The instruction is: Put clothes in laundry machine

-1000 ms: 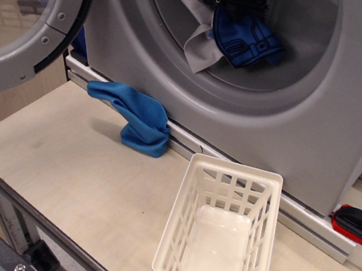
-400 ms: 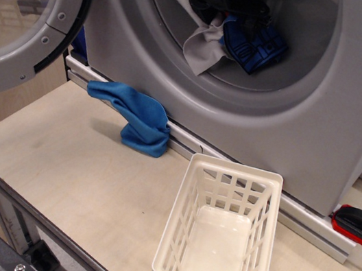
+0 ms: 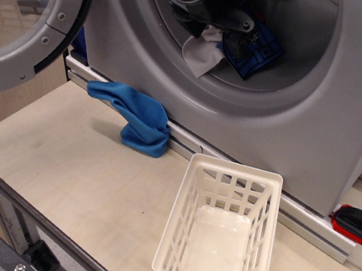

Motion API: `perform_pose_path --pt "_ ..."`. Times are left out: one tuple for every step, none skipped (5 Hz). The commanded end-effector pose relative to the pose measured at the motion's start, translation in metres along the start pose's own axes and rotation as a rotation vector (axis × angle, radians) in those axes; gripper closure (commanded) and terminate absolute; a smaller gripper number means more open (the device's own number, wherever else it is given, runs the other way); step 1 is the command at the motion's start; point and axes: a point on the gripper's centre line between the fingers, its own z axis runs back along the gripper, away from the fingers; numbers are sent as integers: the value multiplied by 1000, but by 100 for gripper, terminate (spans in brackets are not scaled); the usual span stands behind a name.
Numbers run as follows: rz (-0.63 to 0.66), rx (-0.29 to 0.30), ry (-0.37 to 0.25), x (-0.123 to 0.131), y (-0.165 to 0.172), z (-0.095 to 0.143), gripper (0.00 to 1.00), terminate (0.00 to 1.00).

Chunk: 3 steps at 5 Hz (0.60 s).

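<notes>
The laundry machine (image 3: 348,136) is a grey washer front with its round door (image 3: 26,19) swung open to the left. My gripper (image 3: 234,34) is a dark mechanism reaching down inside the drum mouth. It is open at the clothes, with its fingertips buried in the bundle. The blue garment (image 3: 262,57) with dark stitching lies on the drum wall to the right of the gripper. The white-grey garment (image 3: 200,54) lies below and to its left. The red garment is hidden behind the gripper.
A larger plain bright-blue cloth (image 3: 139,118) lies on the wooden table against the machine's base. A white slatted basket (image 3: 181,236) stands empty at front centre. A red and black tool (image 3: 360,227) lies at the right edge.
My gripper has come down deeper into the drum. The bundle still lies in the drum, only slightly shifted.
</notes>
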Motion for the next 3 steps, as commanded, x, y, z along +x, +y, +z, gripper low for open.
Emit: perform_pose_path --pt "-80 -34 -17 -32 0 48 0 0" --pt "-117 -56 54 -44 -5 62 0 0" --pt "-117 -56 54 -44 -5 62 0 100"
